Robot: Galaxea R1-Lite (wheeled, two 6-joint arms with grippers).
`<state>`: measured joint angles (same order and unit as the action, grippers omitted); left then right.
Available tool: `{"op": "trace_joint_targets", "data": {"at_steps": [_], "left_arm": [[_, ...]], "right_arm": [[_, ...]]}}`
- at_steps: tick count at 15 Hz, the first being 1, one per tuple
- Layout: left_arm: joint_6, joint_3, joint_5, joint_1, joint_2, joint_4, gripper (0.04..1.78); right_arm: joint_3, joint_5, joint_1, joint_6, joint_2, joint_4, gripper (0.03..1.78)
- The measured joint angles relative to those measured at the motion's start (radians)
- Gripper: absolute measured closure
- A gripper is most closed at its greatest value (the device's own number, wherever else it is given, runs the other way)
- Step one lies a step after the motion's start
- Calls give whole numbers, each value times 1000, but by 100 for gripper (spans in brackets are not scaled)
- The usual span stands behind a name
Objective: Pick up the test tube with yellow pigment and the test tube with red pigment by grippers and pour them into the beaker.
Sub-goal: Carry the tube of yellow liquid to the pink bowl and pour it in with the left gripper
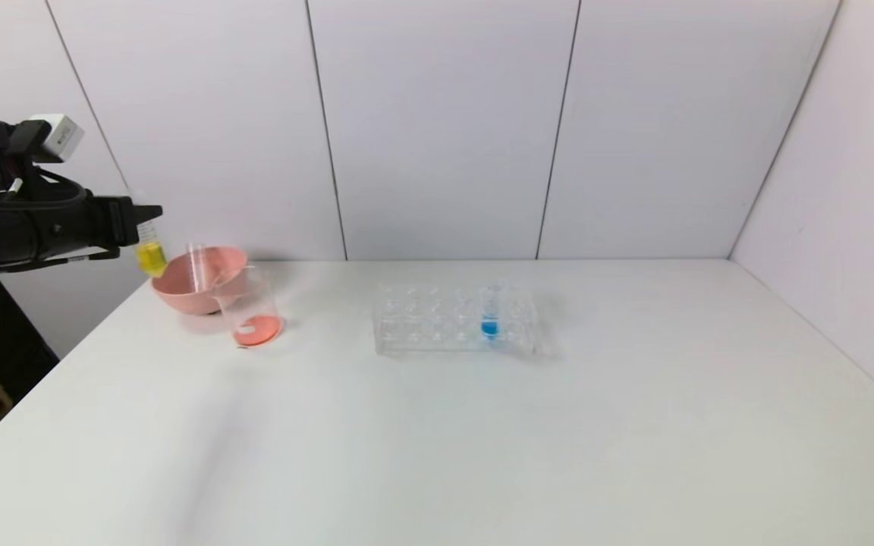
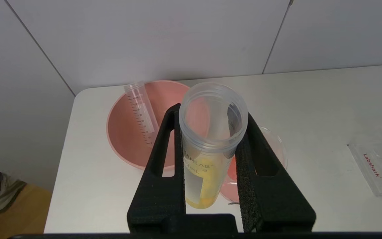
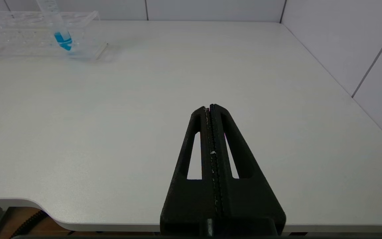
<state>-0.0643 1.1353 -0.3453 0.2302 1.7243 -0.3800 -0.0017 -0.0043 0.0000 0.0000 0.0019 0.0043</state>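
Note:
My left gripper [image 1: 137,221] is shut on the test tube with yellow pigment [image 1: 152,256] and holds it upright in the air, just left of the pink bowl. In the left wrist view the fingers [image 2: 167,146] clamp the tube [image 2: 207,159] below its open mouth, with the yellow liquid at the bottom. The beaker [image 1: 249,307] stands in front of the bowl with red-orange liquid in its bottom; it also shows behind the jaws [image 2: 277,146]. No tube with red liquid is in view. My right gripper [image 3: 210,107] is shut and empty, low over the table's near right part.
The pink bowl [image 1: 179,292] holds an empty clear graduated tube [image 1: 195,262], leaning on its rim [image 2: 140,111]. A clear tube rack [image 1: 422,322] stands mid-table with a blue-liquid tube [image 1: 490,318] in it. The back wall is close behind the bowl.

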Motion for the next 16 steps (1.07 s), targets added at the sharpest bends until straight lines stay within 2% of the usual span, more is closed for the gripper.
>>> {"op": "trace_joint_targets", "data": {"at_steps": [4,16], "left_arm": [[-15,-10,1,1,30,-48,137],[-24,47,-22,-6,116,-79,137]], "right_arm": [[0,0,0,0,0,0,170],[0,0,0,0,0,0,170]]}}
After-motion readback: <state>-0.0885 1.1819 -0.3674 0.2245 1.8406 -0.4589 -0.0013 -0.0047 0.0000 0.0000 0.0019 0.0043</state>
